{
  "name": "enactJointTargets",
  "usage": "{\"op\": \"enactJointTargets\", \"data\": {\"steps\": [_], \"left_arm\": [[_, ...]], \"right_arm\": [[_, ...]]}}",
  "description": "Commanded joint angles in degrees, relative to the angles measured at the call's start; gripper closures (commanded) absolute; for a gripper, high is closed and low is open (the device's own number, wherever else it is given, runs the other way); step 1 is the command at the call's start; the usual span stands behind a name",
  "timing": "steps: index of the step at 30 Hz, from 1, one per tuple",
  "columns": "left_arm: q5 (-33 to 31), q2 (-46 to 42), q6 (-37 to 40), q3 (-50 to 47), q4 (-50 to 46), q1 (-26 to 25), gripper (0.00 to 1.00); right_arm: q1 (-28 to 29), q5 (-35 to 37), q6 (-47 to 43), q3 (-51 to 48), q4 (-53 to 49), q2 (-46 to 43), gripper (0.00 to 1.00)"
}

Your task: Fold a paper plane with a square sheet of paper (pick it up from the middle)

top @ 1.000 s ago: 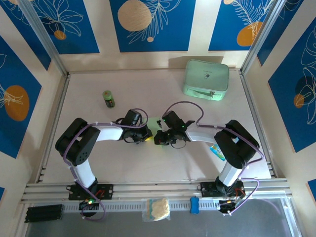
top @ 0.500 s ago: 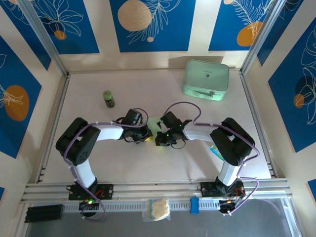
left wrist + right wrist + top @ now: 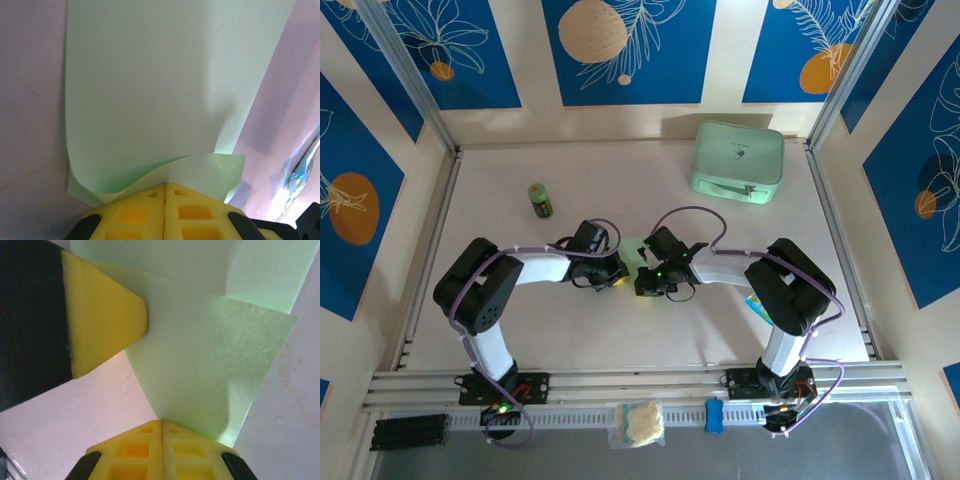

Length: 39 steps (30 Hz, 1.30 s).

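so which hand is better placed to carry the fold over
left, probably: the left hand is shut on the paper sheet at its lifted, curling edge, ready to roll it over; the right hand is shut at the near corner, right beside the left

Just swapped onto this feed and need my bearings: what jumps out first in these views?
The two arms meet at the centre of the top view, with the left gripper and right gripper both shut on one pale green sheet of paper. The sheet shows overlapping folded layers. Further back, a mint-green case sits at the right and a small green bottle at the left.
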Motion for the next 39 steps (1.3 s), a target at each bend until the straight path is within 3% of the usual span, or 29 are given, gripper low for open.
{"op": "enactJointTargets", "data": {"steps": [1, 11, 20, 28, 39], "left_arm": [[-6.6, 4.1, 1.8, -1.9, -9.5, -0.2, 0.91], [-6.4, 5.7, 2.0, -1.5, -9.1, 0.0, 0.92], [-5.4, 5.3, 1.8, -0.8, -9.1, -0.1, 0.91], [-5.1, 4.5, 1.7, -0.5, -9.2, -0.1, 0.91], [-1.9, 0.4, 3.3, 1.7, -6.5, -0.1, 0.87]], "right_arm": [[0.0, 0.0, -1.3, -2.7, -3.5, 0.1, 0.97], [-0.5, -2.7, 3.7, -16.4, 3.1, -8.4, 0.97], [0.7, 0.4, 3.2, -14.3, 3.0, -19.2, 0.96], [1.0, 1.2, 3.1, -6.3, 2.4, -9.1, 0.99], [0.5, 5.2, 4.2, -3.2, -1.2, -1.8, 1.00]]}}
